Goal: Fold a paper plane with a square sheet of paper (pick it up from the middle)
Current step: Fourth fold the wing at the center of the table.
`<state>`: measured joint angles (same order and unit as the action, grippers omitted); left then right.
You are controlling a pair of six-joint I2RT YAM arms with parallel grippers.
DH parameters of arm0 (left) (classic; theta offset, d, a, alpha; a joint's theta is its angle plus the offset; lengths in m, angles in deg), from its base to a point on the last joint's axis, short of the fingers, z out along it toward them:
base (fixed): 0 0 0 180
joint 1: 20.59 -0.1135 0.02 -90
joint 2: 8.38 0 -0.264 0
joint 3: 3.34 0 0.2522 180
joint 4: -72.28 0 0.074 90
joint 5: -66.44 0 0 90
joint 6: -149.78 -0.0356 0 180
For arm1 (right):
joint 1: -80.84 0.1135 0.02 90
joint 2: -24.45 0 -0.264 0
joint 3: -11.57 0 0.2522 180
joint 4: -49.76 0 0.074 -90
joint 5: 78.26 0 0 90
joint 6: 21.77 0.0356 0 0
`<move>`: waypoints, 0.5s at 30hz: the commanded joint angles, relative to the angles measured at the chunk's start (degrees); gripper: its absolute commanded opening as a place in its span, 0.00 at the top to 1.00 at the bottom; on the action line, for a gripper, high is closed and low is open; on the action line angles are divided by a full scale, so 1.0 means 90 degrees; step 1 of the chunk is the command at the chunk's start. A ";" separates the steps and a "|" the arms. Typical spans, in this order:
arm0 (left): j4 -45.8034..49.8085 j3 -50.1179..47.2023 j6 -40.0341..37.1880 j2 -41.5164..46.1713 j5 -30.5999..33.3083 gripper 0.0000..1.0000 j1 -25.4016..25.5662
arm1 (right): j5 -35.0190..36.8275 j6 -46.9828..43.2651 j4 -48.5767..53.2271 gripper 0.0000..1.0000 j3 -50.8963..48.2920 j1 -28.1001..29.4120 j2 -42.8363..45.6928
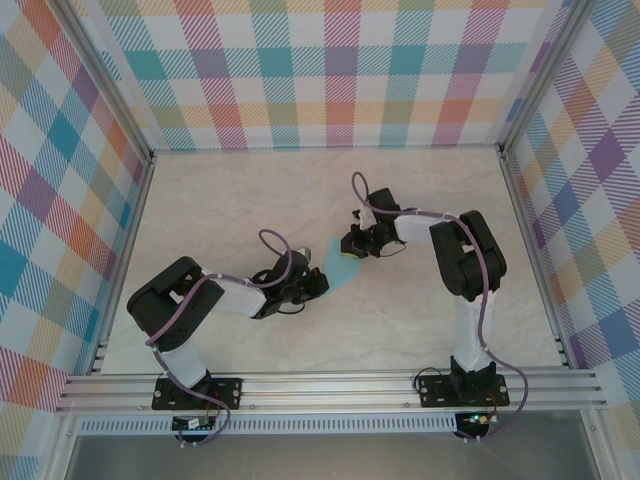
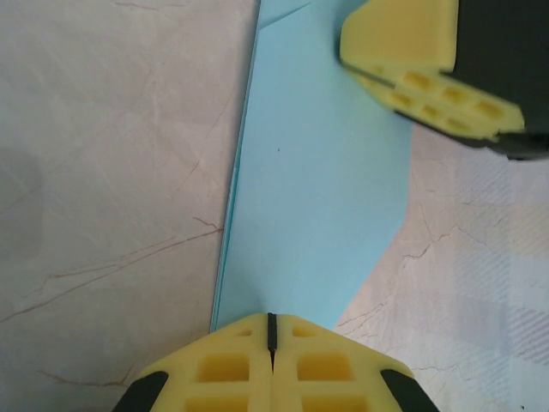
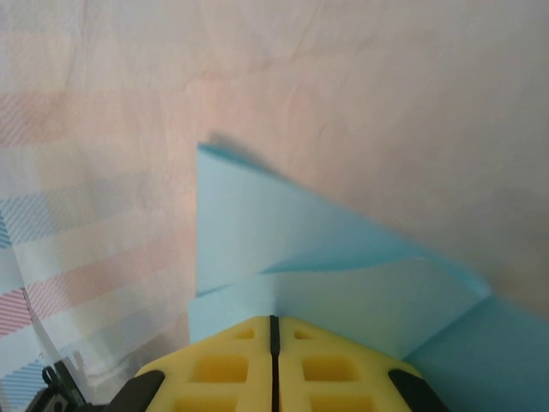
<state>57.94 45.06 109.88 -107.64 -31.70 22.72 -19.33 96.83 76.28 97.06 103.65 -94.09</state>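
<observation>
left tool (image 2: 272,322), right tool (image 3: 274,322) low on paper (image 2: 317,189)

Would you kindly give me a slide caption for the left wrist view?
The left gripper, jaws shut on the folded light blue paper, with the right gripper at its far end.

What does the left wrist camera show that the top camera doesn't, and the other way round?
Left wrist view: close up, the left gripper has its fingertips pressed together on the near edge of the blue paper, and the paper's layered, folded edge runs along its left side. Top view: both whole arms on their bases, and the plaid walls. Both: the folded paper on the marbled table, with the right gripper at its far end.
</observation>
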 commanded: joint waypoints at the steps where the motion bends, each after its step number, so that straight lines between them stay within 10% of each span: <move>1: 0.1784 -0.0470 -0.0139 -0.0421 -0.0163 1.00 0.0011 | 0.0549 -0.0211 0.0077 0.93 0.0315 -0.0303 -0.0308; 15: 0.1935 -0.0276 -0.0215 -0.0295 -0.0125 1.00 0.0011 | 0.0578 -0.0112 0.0170 0.91 0.0617 -0.0601 0.0553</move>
<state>58.77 45.50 109.62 -107.49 -31.65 22.72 -14.20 96.07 78.59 103.57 97.84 -94.90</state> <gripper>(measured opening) 0.053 0.088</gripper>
